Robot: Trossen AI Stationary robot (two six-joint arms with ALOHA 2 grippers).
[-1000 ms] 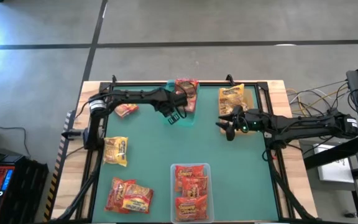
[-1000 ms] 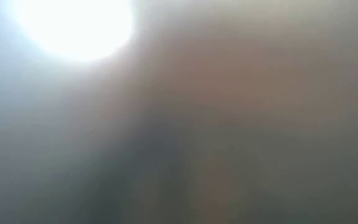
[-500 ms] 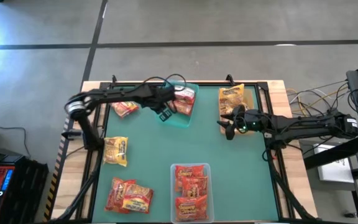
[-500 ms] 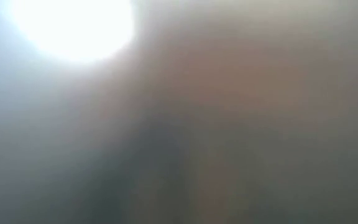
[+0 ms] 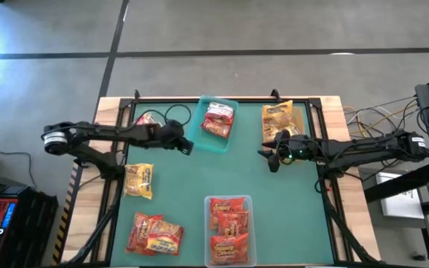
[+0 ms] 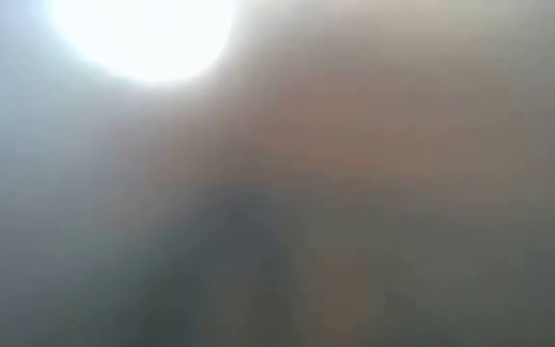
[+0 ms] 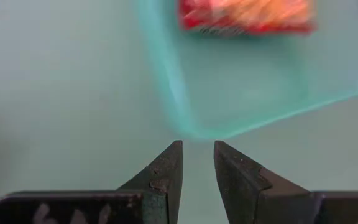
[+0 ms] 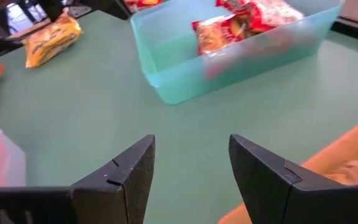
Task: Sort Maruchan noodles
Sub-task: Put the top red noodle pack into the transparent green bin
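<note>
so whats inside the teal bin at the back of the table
The teal bin holds red-and-white noodle packets lying toward its far end; at least one, possibly two overlapping. The near end is bare. Whatever lies under the packets is covered and cannot be seen.

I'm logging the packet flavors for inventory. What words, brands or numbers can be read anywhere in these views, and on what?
No text can be read in full.
Noodle packets: printed labels show, too small and blurred to read.
Packet in the teal bin: label blurred.
Left gripper: pale marks on its base, cut off, unreadable.
Low view: only glare.
</note>
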